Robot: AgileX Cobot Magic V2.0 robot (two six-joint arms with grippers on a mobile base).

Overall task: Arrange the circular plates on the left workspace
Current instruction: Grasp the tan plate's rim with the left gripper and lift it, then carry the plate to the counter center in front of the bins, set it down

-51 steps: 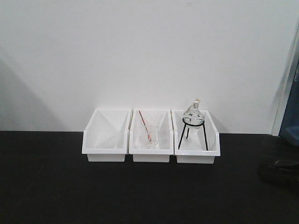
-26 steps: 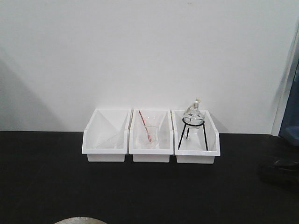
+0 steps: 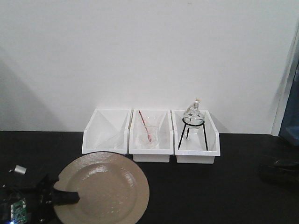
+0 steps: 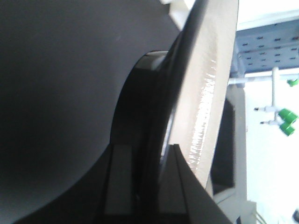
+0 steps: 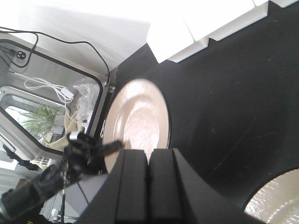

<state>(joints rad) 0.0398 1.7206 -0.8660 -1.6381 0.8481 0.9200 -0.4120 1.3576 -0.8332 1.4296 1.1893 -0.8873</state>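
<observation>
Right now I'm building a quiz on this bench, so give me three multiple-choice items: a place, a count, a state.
1. Which bin holds the tripod stand? A left; B middle; C right.
2. How many white bins stand in a row? A two; B three; C five.
3. The left gripper is: A open; B shut on the plate; C out of view.
Answers: 1 C, it sits in the rightmost bin; 2 B, three side by side; 3 B, it pinches the plate's rim.
</observation>
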